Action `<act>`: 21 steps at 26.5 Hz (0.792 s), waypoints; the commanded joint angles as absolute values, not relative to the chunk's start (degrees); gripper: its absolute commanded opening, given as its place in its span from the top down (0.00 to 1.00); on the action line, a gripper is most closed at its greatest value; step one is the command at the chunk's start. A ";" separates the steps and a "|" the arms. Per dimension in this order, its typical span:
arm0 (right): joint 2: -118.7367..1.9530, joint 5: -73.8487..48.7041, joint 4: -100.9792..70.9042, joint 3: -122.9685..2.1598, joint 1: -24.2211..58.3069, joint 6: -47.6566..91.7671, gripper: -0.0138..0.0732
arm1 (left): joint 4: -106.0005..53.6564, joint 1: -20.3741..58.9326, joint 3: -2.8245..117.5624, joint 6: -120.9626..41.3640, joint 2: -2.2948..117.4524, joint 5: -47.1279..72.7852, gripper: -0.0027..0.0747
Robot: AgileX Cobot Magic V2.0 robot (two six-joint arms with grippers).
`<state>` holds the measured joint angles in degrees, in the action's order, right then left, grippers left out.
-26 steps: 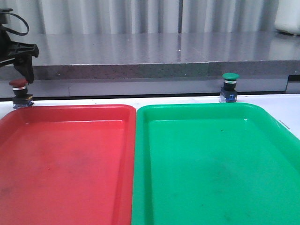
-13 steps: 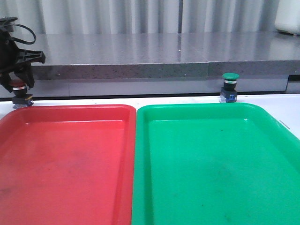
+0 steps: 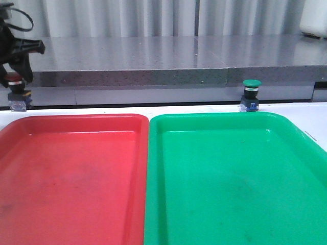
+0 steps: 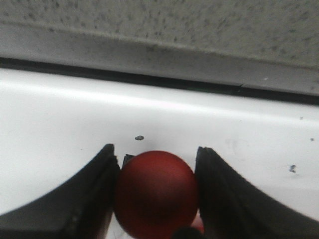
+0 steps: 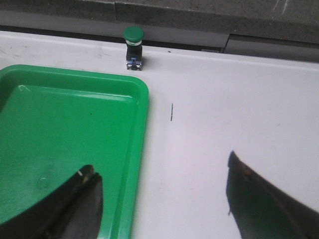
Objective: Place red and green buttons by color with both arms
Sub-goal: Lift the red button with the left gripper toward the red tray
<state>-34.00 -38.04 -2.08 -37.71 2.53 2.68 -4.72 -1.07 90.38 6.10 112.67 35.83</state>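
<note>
My left gripper (image 3: 15, 81) hangs at the far left beyond the red tray (image 3: 76, 118), shut on the red button (image 3: 17, 92), which is off the white table. In the left wrist view the dull red cap (image 4: 155, 194) fills the space between the two black fingers of the left gripper (image 4: 155, 149). The green button (image 3: 251, 94) stands upright on the table just behind the green tray (image 3: 219, 116). My right gripper (image 5: 161, 164) is open and empty, high above the table by the green tray's (image 5: 75, 129) right rim, well short of the green button (image 5: 133, 47). It is out of the front view.
A grey stone ledge (image 3: 163, 64) runs along the back of the table right behind both buttons. A white container (image 3: 313, 18) stands on it at the far right. The two trays lie side by side, touching, and fill the near part of the table.
The left gripper came down around the red button, closed on its cap, and has lifted it a little off the table. The green button has not moved.
</note>
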 commanded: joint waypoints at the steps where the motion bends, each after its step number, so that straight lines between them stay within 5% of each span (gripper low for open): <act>1: -34.46 -34.18 -1.89 -39.58 2.29 3.21 0.22 | -5.33 -0.91 92.06 5.83 104.51 35.45 0.69; 21: -34.46 -34.18 -1.89 -39.58 2.29 3.21 0.22 | -5.58 15.29 58.31 3.41 70.43 31.99 0.69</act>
